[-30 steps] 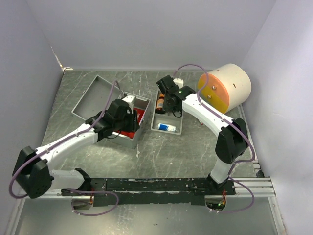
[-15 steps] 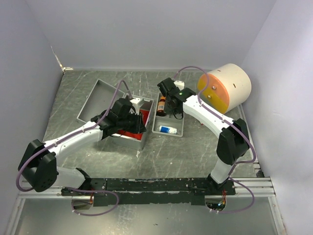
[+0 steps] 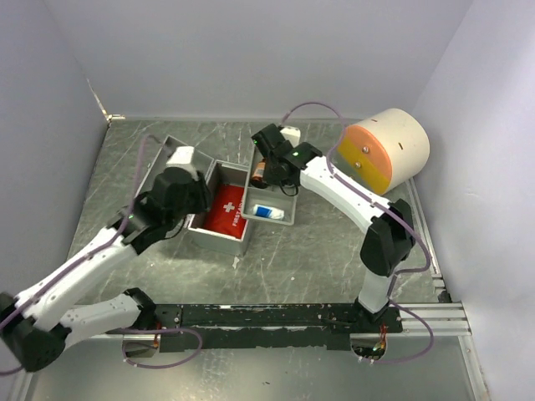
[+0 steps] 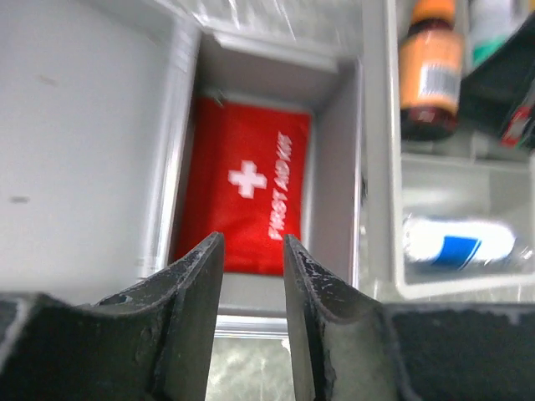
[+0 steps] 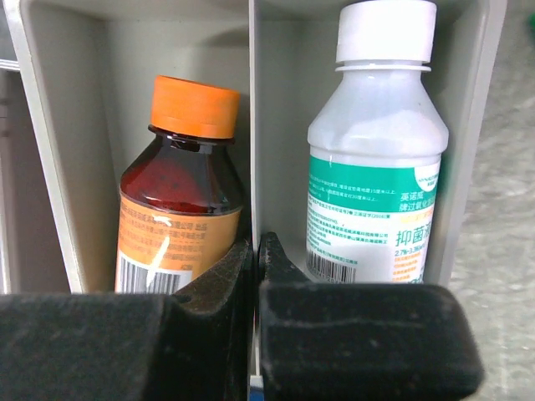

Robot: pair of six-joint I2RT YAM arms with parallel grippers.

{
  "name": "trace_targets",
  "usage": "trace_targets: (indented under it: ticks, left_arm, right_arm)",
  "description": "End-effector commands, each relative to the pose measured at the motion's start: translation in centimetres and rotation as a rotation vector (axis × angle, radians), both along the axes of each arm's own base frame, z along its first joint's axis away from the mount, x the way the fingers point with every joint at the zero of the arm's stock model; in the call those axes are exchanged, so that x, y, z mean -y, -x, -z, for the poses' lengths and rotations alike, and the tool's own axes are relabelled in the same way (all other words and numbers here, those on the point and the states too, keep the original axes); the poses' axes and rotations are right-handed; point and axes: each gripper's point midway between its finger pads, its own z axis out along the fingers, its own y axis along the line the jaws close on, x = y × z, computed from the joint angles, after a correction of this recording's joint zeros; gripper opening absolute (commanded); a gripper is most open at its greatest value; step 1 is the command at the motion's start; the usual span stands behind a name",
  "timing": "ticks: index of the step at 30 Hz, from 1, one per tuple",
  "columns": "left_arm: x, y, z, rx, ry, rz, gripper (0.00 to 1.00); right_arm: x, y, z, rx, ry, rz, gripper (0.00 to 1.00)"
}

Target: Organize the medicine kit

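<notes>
The grey kit box [image 3: 219, 240] holds a red first-aid pouch [image 3: 227, 207], which also shows in the left wrist view [image 4: 251, 192]. Its lid [image 3: 165, 159] lies open at the box's left. A grey tray insert [image 3: 288, 203] hangs from my right gripper over the box's right edge with a brown orange-capped bottle [image 5: 180, 209], a white green-labelled bottle [image 5: 376, 167] and a blue-white tube [image 4: 460, 242]. My right gripper [image 5: 255, 246] is shut on the tray's divider wall [image 5: 253, 125] between the two bottles. My left gripper [image 4: 251, 251] is open and empty, above the box's near left edge [image 3: 191, 205].
A big cream cylinder with an orange-yellow face [image 3: 384, 150] lies at the back right, close behind the right arm. Pale grey walls close in on the left, back and right. A black rail [image 3: 276, 316] runs along the near edge.
My right gripper has carried the tray left, over the box's right edge. My left gripper has pulled back out of the box to the left, uncovering the red pouch.
</notes>
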Motion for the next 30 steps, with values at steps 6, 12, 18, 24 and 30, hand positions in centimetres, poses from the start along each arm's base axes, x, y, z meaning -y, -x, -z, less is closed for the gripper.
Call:
trace_targets:
  ticks: [6,12,18,24,30]
  left_arm:
    - [-11.9,1.9,-10.2,0.342,-0.01,-0.429,0.5]
    - [-14.8,3.3,-10.6,0.389,0.012,-0.539,0.52]
    - [-15.4,3.7,-10.0,0.394,0.022,-0.563,0.53]
    - [-15.3,3.6,-9.3,0.379,0.006,-0.561,0.53]
    - [-15.2,3.5,-8.8,0.372,0.007,-0.566,0.54]
  right_arm:
    - [-8.0,-0.6,-2.5,0.052,-0.124,0.027,0.0]
    - [-10.7,-0.7,-1.6,0.027,-0.128,0.042,0.0]
    - [-12.5,-0.2,-0.8,0.023,-0.117,0.043,0.0]
    - [-14.0,-0.2,-0.8,0.037,-0.099,0.034,0.0]
    - [-14.0,-0.2,0.0,0.032,-0.087,0.065,0.0]
